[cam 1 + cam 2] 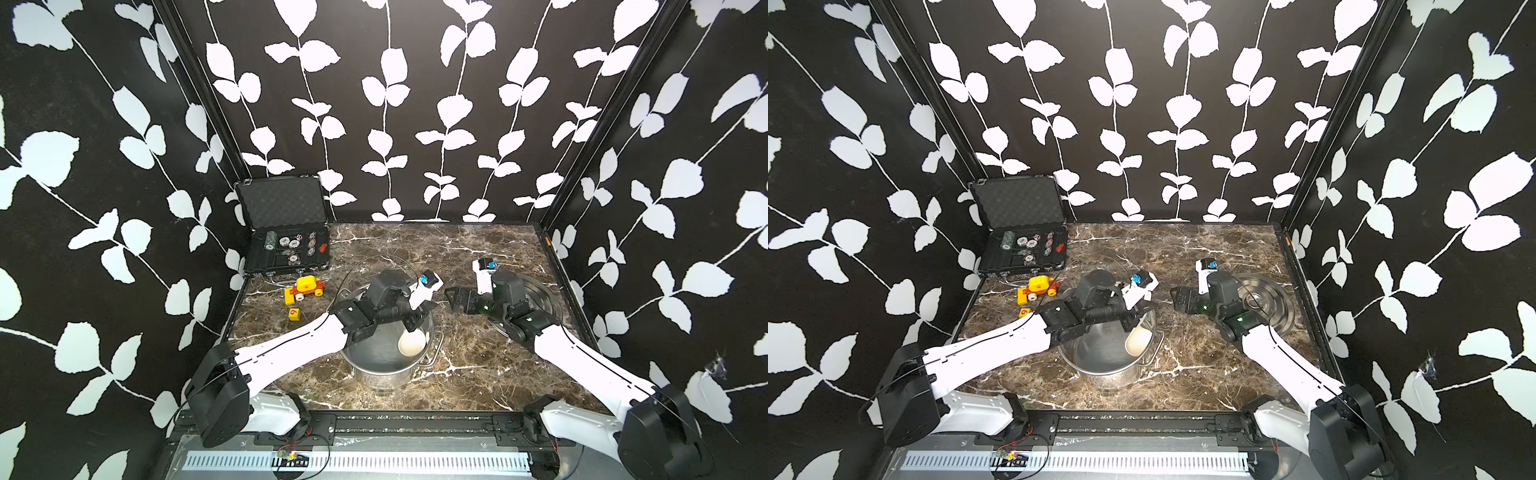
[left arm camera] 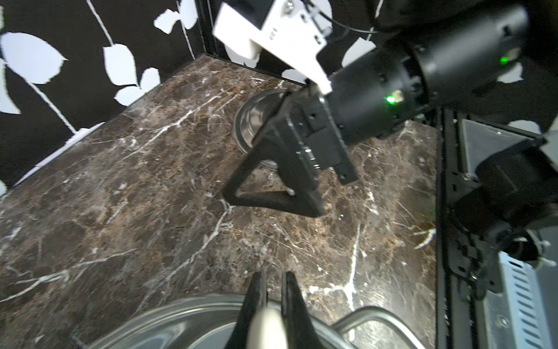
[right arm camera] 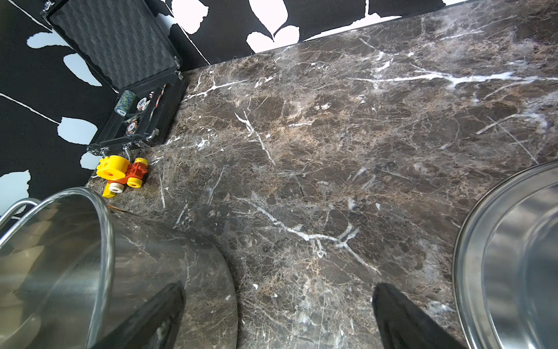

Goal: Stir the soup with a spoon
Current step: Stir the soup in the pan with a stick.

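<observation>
At the near middle of the desk (image 1: pixel 478 257), the left hand (image 2: pixel 273 281) is clamped on the slim handle of the white ladle (image 1: pixel 412 344), whose bowl sits inside the steel pot (image 1: pixel 386 370), close to its wall at 3 o'clock. A sweep pushed further that way would likely shove or tip the pot, since the right hand (image 1: pixel 454 300), spread wide and empty, hovers at the pot's 2 o'clock, steadying nothing. The handle might also twist in that narrow grip.
</observation>
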